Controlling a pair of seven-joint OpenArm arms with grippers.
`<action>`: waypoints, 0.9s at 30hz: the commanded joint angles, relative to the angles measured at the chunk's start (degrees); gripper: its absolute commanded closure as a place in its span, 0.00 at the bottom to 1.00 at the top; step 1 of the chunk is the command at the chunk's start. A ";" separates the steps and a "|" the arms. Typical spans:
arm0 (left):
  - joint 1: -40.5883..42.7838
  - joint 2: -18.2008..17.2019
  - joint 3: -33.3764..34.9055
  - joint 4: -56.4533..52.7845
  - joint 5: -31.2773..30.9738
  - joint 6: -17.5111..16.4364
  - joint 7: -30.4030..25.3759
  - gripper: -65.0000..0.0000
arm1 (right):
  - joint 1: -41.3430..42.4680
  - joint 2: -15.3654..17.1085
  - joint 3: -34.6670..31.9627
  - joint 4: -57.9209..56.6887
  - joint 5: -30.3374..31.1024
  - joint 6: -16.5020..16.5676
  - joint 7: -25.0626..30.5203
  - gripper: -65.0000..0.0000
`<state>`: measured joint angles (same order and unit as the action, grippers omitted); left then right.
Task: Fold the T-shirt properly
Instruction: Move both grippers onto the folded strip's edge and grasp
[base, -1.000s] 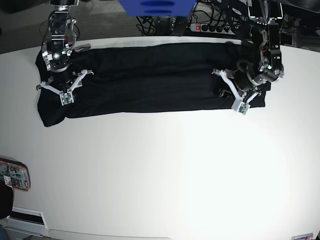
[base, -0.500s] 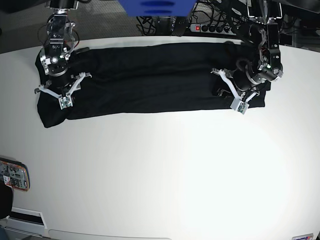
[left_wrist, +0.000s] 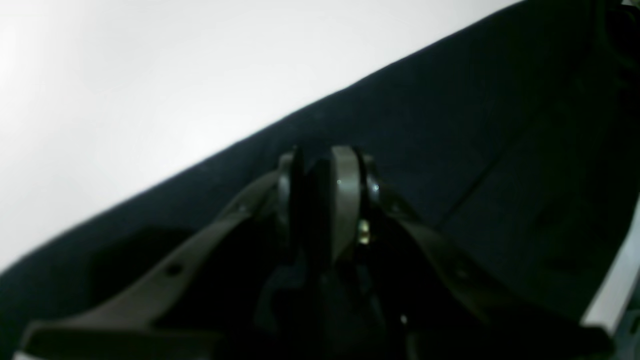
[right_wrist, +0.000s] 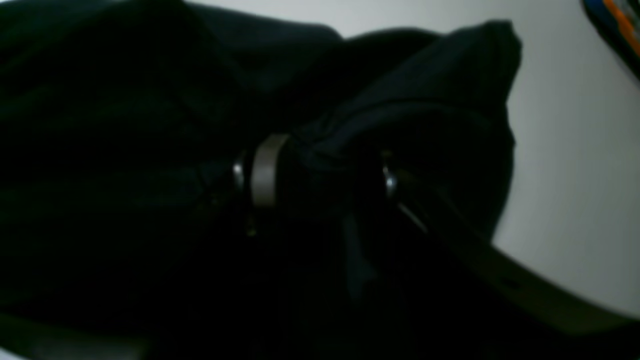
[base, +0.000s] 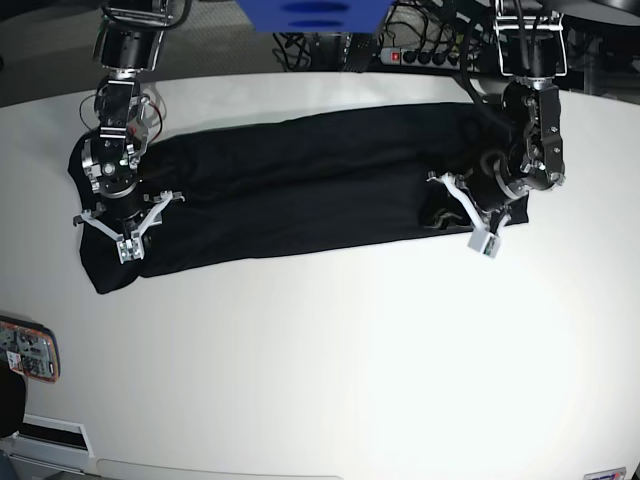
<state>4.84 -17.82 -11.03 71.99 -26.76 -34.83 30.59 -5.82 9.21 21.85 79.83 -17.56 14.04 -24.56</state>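
1. The T-shirt (base: 300, 180) is lying as a long black band across the far part of the white table (base: 330, 360), stretching from one arm to the other, with its near edge sagging toward the middle of the table.
2. The right gripper (base: 127, 232) is holding up the shirt's end at the left of the base view; black cloth is spreading out past it on every side, and a small corner is reaching just beyond it toward the table's near side.
3. In the right wrist view the right gripper (right_wrist: 320, 175) is clenching a gathered bunch of fabric, and the cloth (right_wrist: 425, 100) is puckering into tight folds between its fingers (right_wrist: 264, 170).
4. The left gripper (base: 470, 215) is working at the shirt's opposite end, right at the hem nearest the viewer, with bare table starting just beyond its tip.
5. In the left wrist view the left gripper (left_wrist: 325, 195) is pinching the cloth, with dark fabric sitting in the narrow slot between its fingers (left_wrist: 345, 195); the shirt (left_wrist: 475, 150) is running away behind and beside it.
6. A colourful flat object (base: 25, 350) is resting at the table's edge, well apart from the right gripper.
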 joint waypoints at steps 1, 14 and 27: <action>0.04 -1.30 -0.09 -3.90 12.92 7.27 8.49 0.83 | 0.68 0.50 0.26 -0.14 -0.42 -0.20 -0.72 0.67; -12.18 -1.56 -0.09 -13.66 21.36 7.18 4.88 0.83 | 1.03 0.41 0.18 -8.05 -0.50 -0.20 -0.72 0.67; -9.28 -1.56 -0.71 5.95 21.09 7.27 14.38 0.82 | 2.62 0.33 0.18 2.41 -0.68 -0.20 -0.98 0.67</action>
<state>-4.29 -18.59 -11.42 77.60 -7.25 -28.21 43.29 -4.23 8.73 21.85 81.03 -18.31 14.37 -26.89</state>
